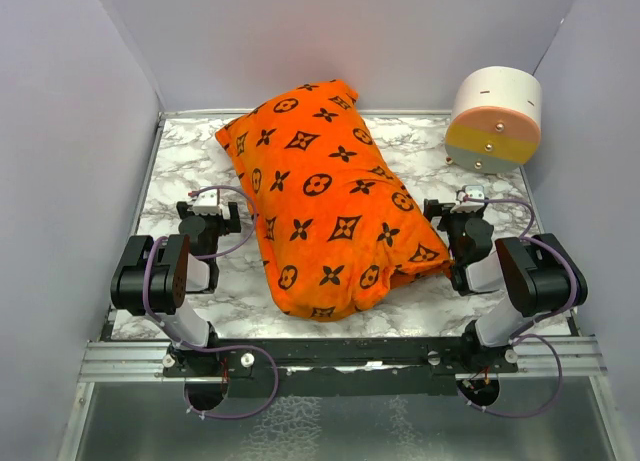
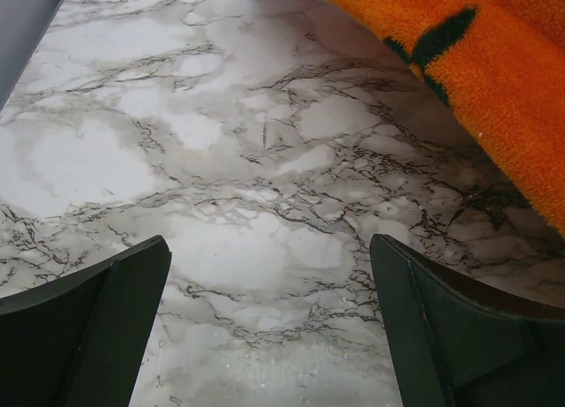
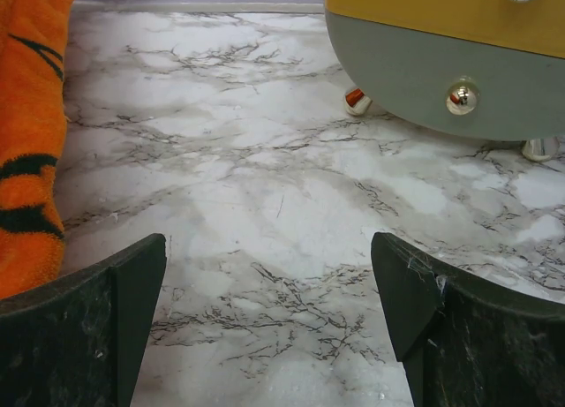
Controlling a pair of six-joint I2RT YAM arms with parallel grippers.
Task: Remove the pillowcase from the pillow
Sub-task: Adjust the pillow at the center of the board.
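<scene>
Black left gripper (image 2: 269,323) and right gripper (image 3: 269,323) gape wide, empty. Pinch the orange black-patterned fleece pillowcase (image 1: 325,211) too deep — the hidden pillow might drag along.

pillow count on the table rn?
1. The pillow, inside its orange pillowcase, lies diagonally on the marble table. The round cylinder at the far right isn't one. None seems hidden.

The pillowcase (image 1: 330,206) is bright orange with black flower-and-circle motifs, the table (image 1: 190,161) white marble veined grey, and the cylinder (image 1: 493,118) at 2 o'clock banded in 4 — white, peach, yellow, grey.
</scene>
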